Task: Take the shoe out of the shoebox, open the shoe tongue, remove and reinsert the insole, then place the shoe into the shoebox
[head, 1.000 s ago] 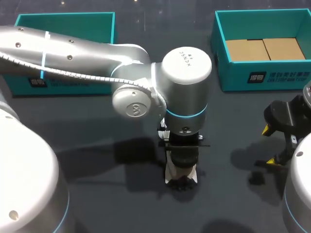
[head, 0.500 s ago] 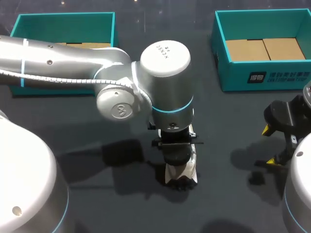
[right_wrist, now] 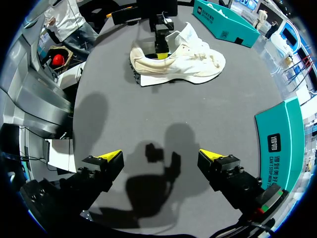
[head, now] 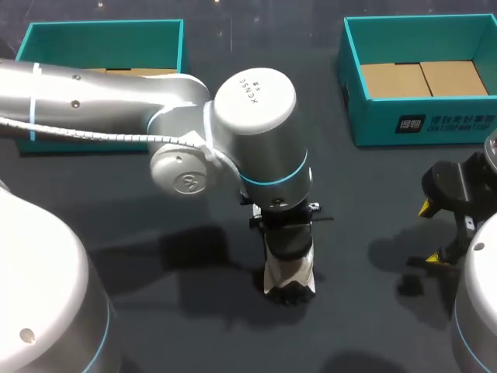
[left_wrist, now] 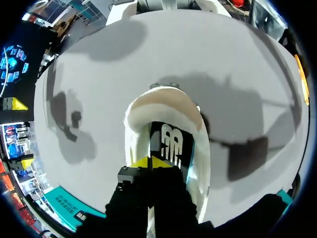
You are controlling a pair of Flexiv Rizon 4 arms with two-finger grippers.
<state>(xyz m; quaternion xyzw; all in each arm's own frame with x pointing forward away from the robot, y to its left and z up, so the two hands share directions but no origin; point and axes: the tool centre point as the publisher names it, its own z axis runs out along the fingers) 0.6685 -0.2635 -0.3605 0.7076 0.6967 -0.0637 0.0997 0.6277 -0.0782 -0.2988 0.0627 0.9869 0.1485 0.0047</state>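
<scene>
A robotics lab is suggested by a silver left arm (head: 101, 101) and right arm (head: 477, 326) mounted at a dark worktop (head: 155, 225), on which a teal left shoebox (head: 101, 35) and right shoebox (head: 419, 120) are set.

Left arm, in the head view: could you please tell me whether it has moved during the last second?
Yes. The left arm shifted its wrist toward the left shoebox, away from the right shoebox.

The dark grey counter (head: 365, 194) fills the frame. A white shoe (head: 299, 276) lies on it just below the centre, toe pointing towards the upper edge. Two open teal boxes also sit on it. The left shoebox (head: 109, 47) is at the upper left and the right shoebox (head: 423, 120) at the upper right, both well apart from the shoe.
</scene>
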